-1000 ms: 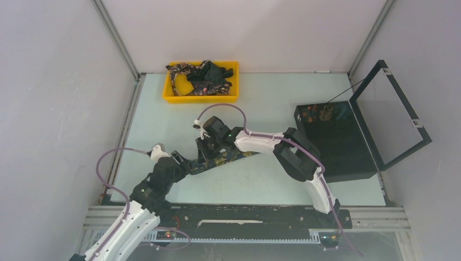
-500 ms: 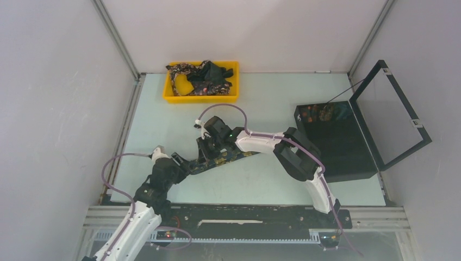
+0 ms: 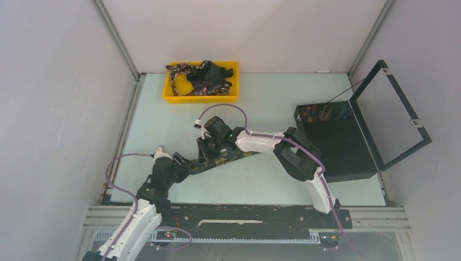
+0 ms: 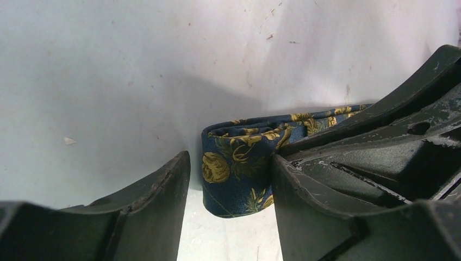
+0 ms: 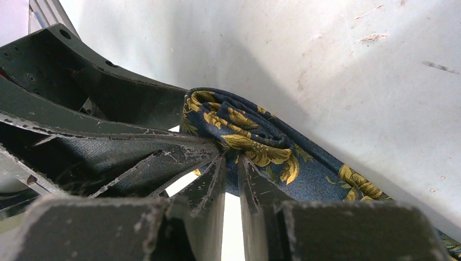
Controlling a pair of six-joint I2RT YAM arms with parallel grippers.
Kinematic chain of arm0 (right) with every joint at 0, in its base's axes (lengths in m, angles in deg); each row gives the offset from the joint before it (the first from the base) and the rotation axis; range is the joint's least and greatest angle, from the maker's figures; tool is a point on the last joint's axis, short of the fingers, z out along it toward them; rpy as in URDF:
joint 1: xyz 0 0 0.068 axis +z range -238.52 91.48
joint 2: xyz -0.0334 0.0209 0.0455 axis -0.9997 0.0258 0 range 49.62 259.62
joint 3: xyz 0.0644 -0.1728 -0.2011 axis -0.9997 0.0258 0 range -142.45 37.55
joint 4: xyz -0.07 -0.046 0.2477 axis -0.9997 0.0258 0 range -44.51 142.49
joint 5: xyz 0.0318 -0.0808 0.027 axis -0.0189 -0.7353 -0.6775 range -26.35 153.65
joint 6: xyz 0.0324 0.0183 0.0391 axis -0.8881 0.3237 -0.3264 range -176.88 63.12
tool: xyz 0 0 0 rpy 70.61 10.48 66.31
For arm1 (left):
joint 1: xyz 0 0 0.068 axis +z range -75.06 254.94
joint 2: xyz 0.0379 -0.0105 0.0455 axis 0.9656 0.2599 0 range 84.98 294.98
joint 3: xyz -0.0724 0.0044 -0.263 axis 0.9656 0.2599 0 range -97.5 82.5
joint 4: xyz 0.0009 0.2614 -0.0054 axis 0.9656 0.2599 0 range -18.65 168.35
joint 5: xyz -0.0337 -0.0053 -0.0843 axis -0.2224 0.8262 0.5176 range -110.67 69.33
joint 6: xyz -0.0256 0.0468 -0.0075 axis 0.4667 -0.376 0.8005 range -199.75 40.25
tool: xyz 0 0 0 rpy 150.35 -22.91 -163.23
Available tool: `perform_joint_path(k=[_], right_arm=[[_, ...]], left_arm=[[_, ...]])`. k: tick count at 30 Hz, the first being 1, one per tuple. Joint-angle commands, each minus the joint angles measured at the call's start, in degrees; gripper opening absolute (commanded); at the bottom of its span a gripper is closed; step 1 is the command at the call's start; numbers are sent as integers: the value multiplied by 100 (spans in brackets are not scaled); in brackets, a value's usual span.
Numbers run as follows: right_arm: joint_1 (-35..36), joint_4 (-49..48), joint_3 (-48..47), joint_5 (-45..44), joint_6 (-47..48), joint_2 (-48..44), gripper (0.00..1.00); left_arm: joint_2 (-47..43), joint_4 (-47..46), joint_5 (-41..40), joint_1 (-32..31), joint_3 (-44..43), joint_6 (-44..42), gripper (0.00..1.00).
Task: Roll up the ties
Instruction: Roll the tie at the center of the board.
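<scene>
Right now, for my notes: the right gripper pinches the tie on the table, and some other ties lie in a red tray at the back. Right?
Not quite: the tray is yellow, not red, as the top view shows. The right gripper does pinch the tie, and some other ties lie in that tray.

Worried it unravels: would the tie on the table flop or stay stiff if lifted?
Likely floppy: the tie bunches in soft folds where jaws of the right gripper pinch it. Its loose fold would probably open once released.

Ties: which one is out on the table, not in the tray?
The tie lying alone, stretched out with one end folded over; the other ties are heaped in the yellow tray or lie in the black box.
</scene>
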Motion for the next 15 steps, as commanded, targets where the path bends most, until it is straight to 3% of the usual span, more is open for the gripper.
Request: perform_joint_path(k=[1,15], right_arm=[[-32,272,151,-203,66,-32,18],[-37,278,155,-193,82,-8,18]], left_arm=[[131,-389,229,83,89,18,60],[602,-1106,499,123,230,-3,54]])
